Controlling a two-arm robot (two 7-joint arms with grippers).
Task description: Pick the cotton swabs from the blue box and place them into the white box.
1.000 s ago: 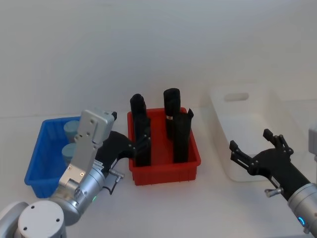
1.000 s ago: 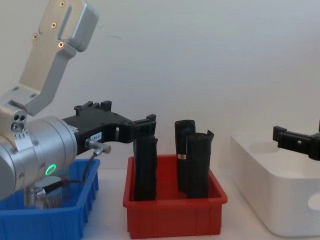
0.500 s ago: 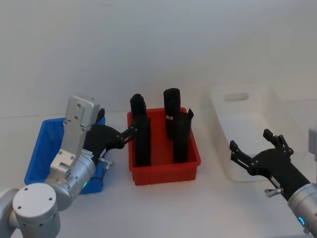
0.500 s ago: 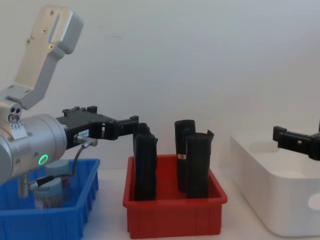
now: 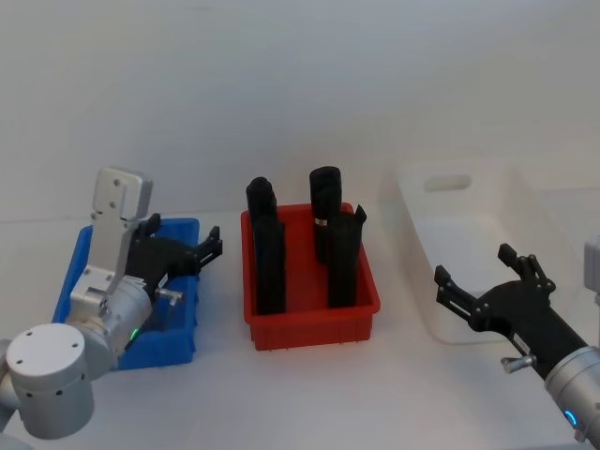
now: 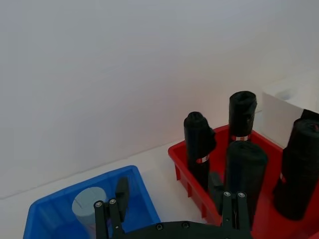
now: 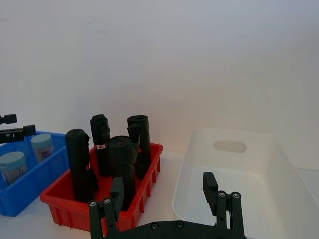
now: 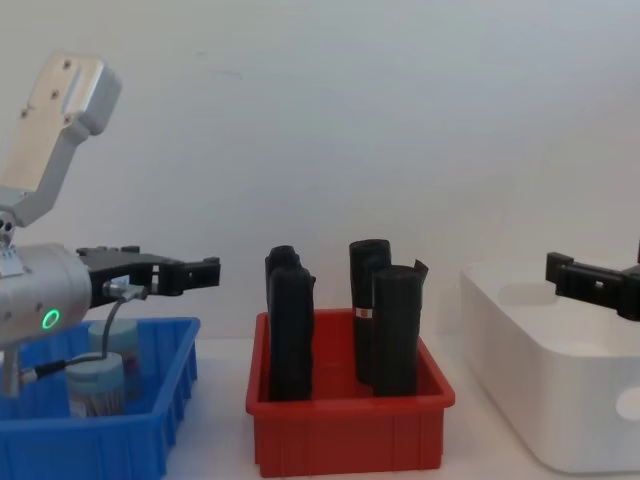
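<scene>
The left gripper (image 5: 208, 246) has swung back to the left. Half a sec ago its tips were up by the black rolls (image 5: 342, 258), & now it hangs over the blue box (image 8: 120, 445). The right gripper (image 5: 473, 264) has not moved.

The cotton swabs (image 7: 12, 167) are 2 small jars w/ pale lids. They stand side by side in the blue box, one nearer the robot & one farther back. Nothing is touching them yet.

So the job looks like it's only at the start. Both jars seen here still need picking up, & the white box (image 8: 560, 390) looks bare inside. What's left is to go down, grab a jar, carry it past the red bin (image 5: 314, 323) & drop it in the white box, then do the same w/ the other jar.

The left arm is bent, w/ its silver part sticking up. The left gripper lies about level above the jars, pointing at the red bin. Its tips poke out just past the blue box's right wall. Its fingers are spread wide w/ nothing in them.

The red bin w/ the black rolls sits btw the 2 boxes. The right gripper waits over the near part of the white box, also spread wide & holding nothing.
</scene>
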